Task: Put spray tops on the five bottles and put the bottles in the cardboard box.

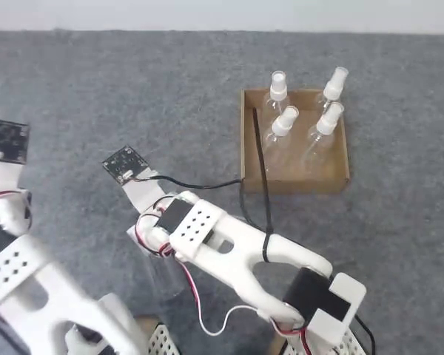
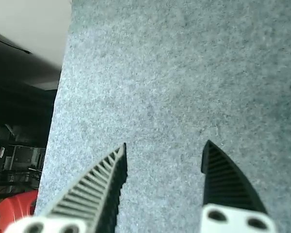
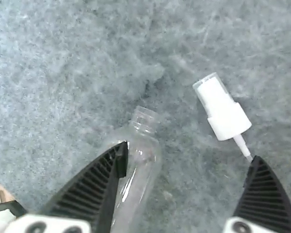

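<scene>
We see the last bottle point(image 3: 136, 160) lying uncapped on the table, lower left-centre of the high view, spray top point(image 3: 223, 114) beside it; right hand point(image 3: 189, 153) spread above; likely light, slippery plastic; we'd grip mid-body.

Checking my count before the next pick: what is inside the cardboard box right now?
Four clear bottles with white spray tops stand in the cardboard box. A black cable crosses one side, covering a strip of the box floor.

Lab-like workbench: grey felt tabletop point(image 1: 96, 89), white wall point(image 1: 207, 13) behind.
</scene>
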Controlling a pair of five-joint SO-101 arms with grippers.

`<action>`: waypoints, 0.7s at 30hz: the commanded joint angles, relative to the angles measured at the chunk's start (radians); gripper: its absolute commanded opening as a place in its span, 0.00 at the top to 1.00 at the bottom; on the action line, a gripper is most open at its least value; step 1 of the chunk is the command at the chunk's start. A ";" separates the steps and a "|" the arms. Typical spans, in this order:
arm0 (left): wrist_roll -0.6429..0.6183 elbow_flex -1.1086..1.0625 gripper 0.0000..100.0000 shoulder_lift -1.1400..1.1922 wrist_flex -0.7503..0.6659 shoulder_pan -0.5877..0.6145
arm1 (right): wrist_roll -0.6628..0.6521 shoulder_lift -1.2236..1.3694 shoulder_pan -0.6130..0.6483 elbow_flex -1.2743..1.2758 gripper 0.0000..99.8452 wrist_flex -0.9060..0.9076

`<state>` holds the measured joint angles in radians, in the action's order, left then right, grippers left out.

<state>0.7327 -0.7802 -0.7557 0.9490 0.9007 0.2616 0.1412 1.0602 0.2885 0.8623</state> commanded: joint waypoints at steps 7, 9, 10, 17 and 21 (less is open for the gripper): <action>0.009 0.002 0.77 -0.003 -0.020 0.000 | 0.023 -0.124 0.016 -0.057 0.67 0.102; 0.009 0.002 0.77 -0.003 -0.020 -0.002 | 0.023 -0.145 0.030 -0.054 0.67 0.105; 0.009 0.002 0.77 -0.003 -0.018 -0.003 | 0.023 -0.156 0.039 -0.046 0.67 0.101; 0.008 0.002 0.77 -0.003 -0.018 -0.003 | 0.020 -0.156 0.157 0.054 0.67 -0.012; 0.009 0.002 0.77 -0.003 0.006 -0.003 | 0.021 -0.116 0.145 0.081 0.67 -0.059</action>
<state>0.7327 -0.7802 -0.7557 0.9490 0.9007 0.2723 0.0445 1.2106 0.3728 0.8546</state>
